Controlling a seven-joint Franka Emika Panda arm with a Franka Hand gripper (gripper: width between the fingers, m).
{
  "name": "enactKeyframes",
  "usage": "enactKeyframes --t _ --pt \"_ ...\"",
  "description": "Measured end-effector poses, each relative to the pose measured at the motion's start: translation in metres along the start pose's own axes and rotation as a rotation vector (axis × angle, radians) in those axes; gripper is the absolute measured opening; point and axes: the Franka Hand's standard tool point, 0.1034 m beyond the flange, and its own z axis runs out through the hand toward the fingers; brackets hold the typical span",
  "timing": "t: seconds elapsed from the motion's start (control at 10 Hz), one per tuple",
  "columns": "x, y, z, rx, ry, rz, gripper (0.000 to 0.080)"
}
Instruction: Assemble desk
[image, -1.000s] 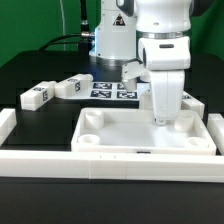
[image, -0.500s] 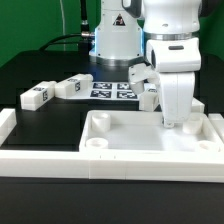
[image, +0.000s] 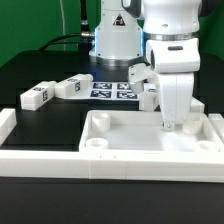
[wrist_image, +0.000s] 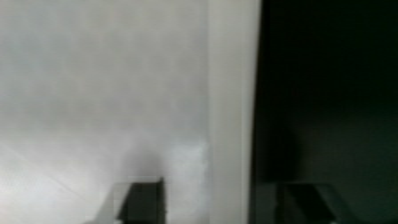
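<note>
From the exterior view's left, two leg blocks (image: 36, 96) lie near the marker board (image: 110, 90), the tabletop (image: 135, 136) sits just behind the border wall (image: 40, 162), and, over its far rim, the gripper (image: 168, 124) stands with fingers (wrist_image: 143, 200) parted on either side of that rim.

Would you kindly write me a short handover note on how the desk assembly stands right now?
End effector: open, fingers astride the back rim of the tabletop, at the exterior view's right.
Tabletop: flat, recesses up, behind the front border wall.
Legs: first leg block and second leg block loose at the exterior view's left; third leg block beside the arm; fourth just right of the arm.
Done: no leg seen fitted. Left: all four legs.
</note>
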Motion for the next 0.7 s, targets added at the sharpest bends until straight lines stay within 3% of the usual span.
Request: enactKeyframes --t 0.2,0.7 --pt "0.000 0.000 -0.001 -0.001 0.000 0.001 0.0588" --pt "0.001 0.005 -0.036 -0.037 -0.012 0.058 0.0649"
